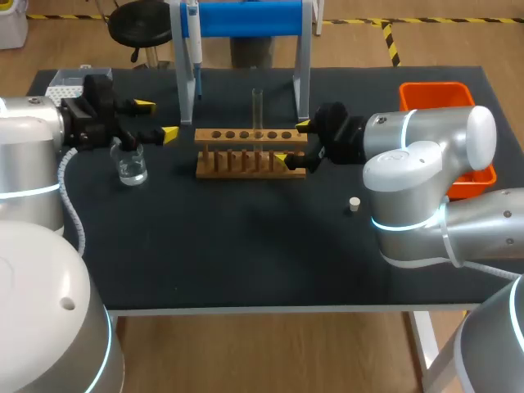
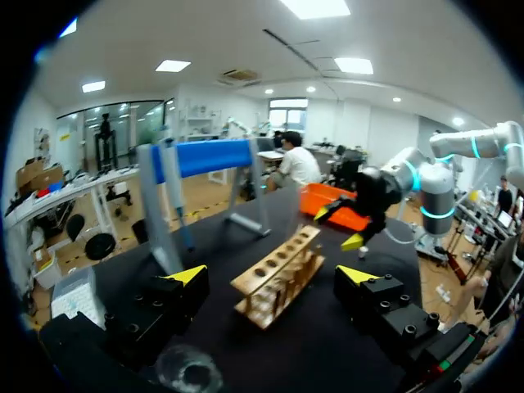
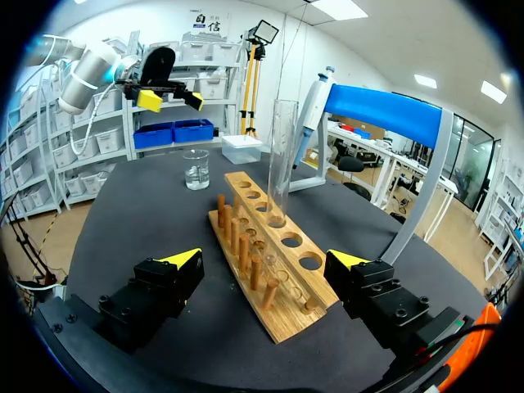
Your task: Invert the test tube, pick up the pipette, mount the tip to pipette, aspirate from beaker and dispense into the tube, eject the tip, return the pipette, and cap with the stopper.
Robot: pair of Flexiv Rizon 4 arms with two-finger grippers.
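The left gripper (image 1: 157, 119), fingers apart, is at the left of the frame, near the glass beaker (image 1: 131, 166). The right gripper (image 1: 296, 143), also apart, is at the right end of the wooden rack (image 1: 246, 155) in the centre, where the test tube (image 1: 257, 110) stands upright. The pipette (image 1: 195, 45) hangs at the upper centre. The stopper (image 1: 354, 205) lies right of centre.

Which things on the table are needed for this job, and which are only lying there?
Needed: clear glass test tube; white pipette; small glass beaker; small white stopper; orange plastic bin.
Just there: wooden tube rack; pale box at the rear left.
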